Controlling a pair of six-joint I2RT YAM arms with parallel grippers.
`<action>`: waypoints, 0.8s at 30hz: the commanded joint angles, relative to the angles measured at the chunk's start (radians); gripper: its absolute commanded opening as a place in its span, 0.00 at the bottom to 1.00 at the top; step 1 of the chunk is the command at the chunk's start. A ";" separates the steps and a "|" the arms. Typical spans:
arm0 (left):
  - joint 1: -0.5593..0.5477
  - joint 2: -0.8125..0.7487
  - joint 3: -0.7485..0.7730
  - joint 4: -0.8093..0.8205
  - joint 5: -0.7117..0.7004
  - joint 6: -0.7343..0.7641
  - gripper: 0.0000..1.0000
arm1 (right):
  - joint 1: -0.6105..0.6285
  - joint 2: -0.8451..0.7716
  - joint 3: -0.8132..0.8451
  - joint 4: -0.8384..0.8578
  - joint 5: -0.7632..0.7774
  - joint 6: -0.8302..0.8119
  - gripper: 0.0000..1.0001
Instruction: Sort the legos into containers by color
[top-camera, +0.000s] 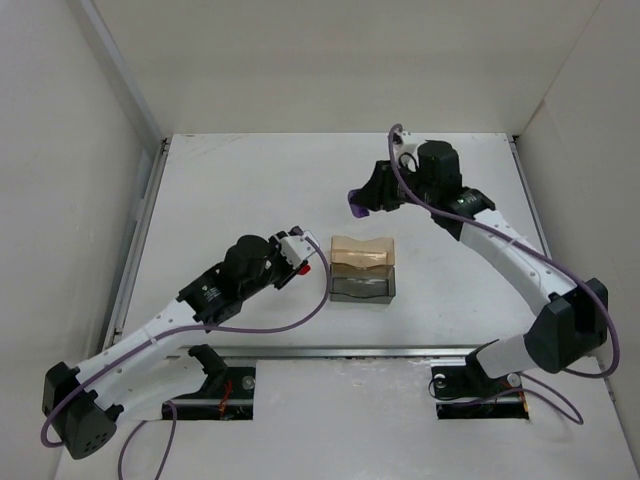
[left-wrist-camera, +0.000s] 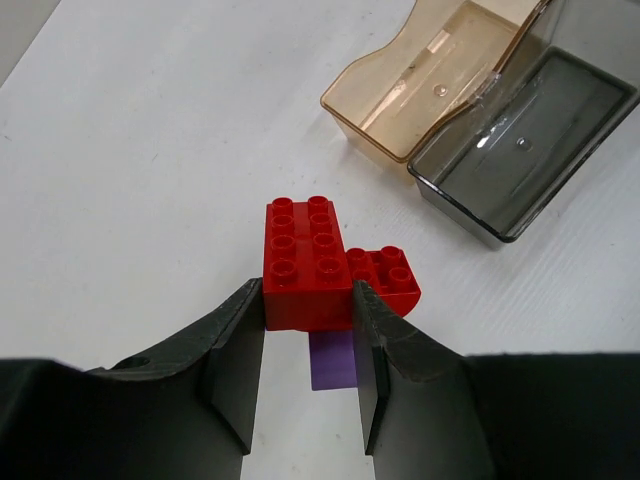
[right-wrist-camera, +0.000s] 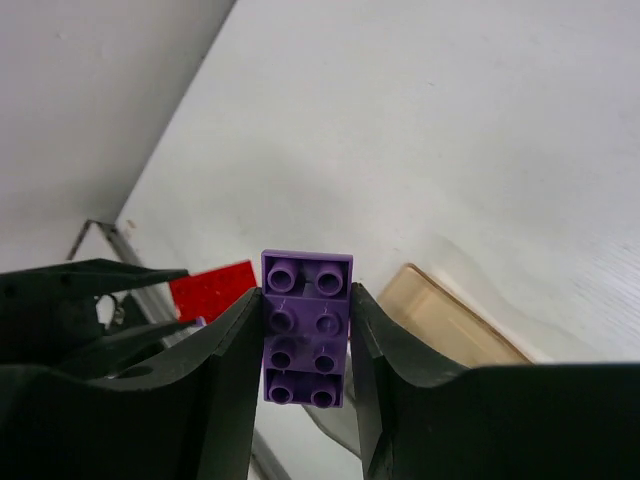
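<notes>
- Broadly, white walls (top-camera: 70, 150) close in the white table (top-camera: 250, 190) on three sides. Its top looks smooth and matte, so I judge a dropped brick would skid or bounce a little.
- Near mid-table two trays sit touching, the tan-orange tray (top-camera: 363, 255) farther off and the smoky grey tray (top-camera: 362, 288) nearer the arm bases. Both look empty, thin-walled and light, so a nudge would likely slide them.
- Left gripper (left-wrist-camera: 308, 350), just left of the trays, is clamped on the red brick (left-wrist-camera: 307, 260) by its long flat sides. A smaller rounded red piece (left-wrist-camera: 385, 277) lies against the brick; whether the two are joined I cannot tell.
- Right gripper (right-wrist-camera: 305, 345), beyond the trays, pinches the purple brick (right-wrist-camera: 306, 330) the same way.
- Both bricks read as hard, stiff and very light, with slick sides. The flat faces are the place to grip, not the studs.
</notes>
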 joint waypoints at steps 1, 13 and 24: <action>0.005 -0.014 0.001 0.048 -0.028 -0.040 0.00 | 0.006 -0.053 -0.028 -0.011 0.030 -0.060 0.00; 0.014 0.009 0.073 0.120 -0.041 -0.157 0.00 | 0.117 0.062 -0.172 -0.016 0.301 -0.666 0.00; 0.014 0.009 0.083 0.138 -0.050 -0.189 0.00 | 0.156 0.128 -0.156 -0.033 0.286 -0.723 0.56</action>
